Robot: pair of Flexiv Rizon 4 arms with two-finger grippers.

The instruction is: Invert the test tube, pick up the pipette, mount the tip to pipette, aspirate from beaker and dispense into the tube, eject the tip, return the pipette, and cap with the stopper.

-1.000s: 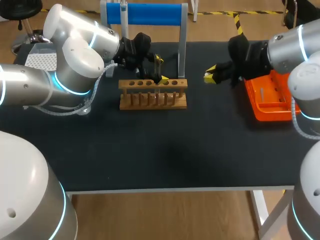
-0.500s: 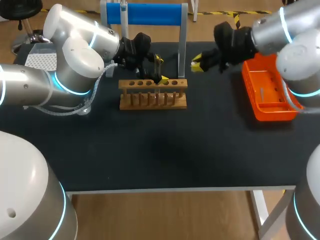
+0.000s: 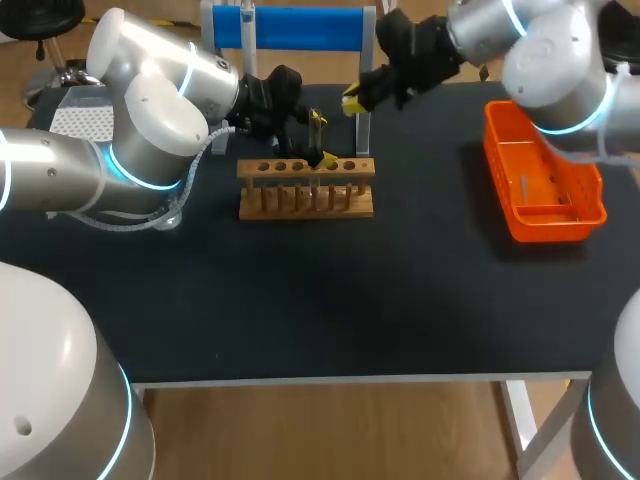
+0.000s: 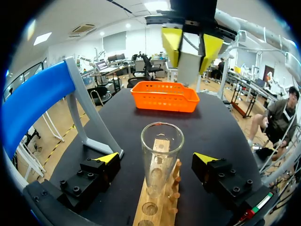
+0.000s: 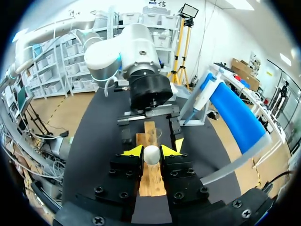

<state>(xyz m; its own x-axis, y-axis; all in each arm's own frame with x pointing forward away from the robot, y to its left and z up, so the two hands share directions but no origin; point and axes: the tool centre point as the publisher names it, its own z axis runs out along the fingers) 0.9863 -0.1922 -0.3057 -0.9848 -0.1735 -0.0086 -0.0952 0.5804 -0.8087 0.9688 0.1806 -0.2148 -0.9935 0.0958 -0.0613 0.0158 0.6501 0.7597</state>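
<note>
Between the spread jaws of the left gripper [image 4: 156,159], a clear glass test tube [image 4: 161,134] is stood upright in a wooden rack [image 4: 154,209]; a round white stopper [image 5: 151,155] is pinched by the right gripper [image 3: 353,100].

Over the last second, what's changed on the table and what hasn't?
The right end effector, shut on the white stopper, swung from beside the orange basket across and back, toward the wooden rack. Nothing was taken or let go that I can see. The left end effector stayed open around the test tube; rack and basket did not move.
</note>
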